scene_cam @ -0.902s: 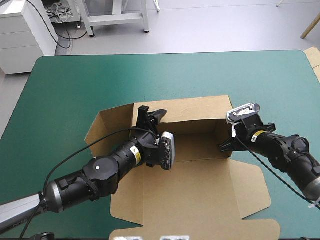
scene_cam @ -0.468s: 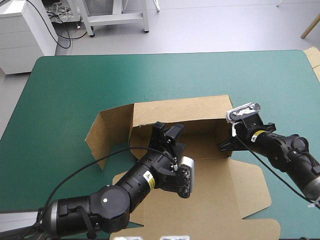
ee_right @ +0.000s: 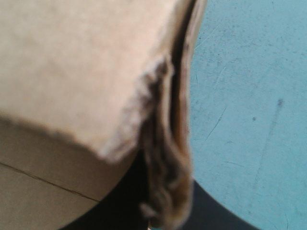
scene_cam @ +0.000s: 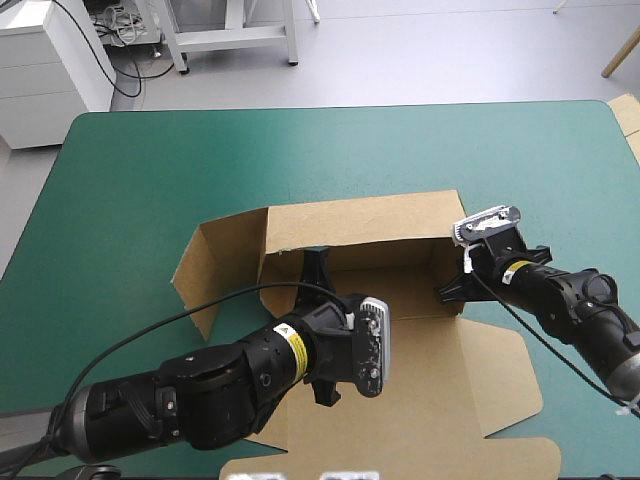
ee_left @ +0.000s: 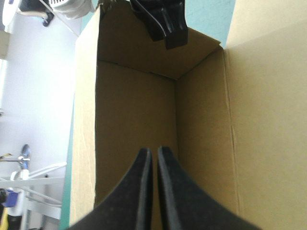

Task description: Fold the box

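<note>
1. Box [scene_cam: 400,300], brown, sits mid-worktop [scene_cam: 150,170]; far and right walls up, near lid panel flat.
2. Right pincer [scene_cam: 452,288] is clamped on the box's right wall, holding it upright.
3. Left pincer [ee_left: 153,153] is above the box, fingers together, gripping nothing.
4. Step is probably wall-raising. Next move likely means lifting and tucking the box's splayed left wall.

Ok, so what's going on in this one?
Two robot arms are midway through folding the brown box on the teal-green table. Its back wall and right side wall stand raised; the near board lies flat. The right gripper is shut on the right side wall's top edge. The left gripper, fingers shut and empty, is above the box, pointing toward that held wall. The left side flap splays outward, not yet tucked.
</note>
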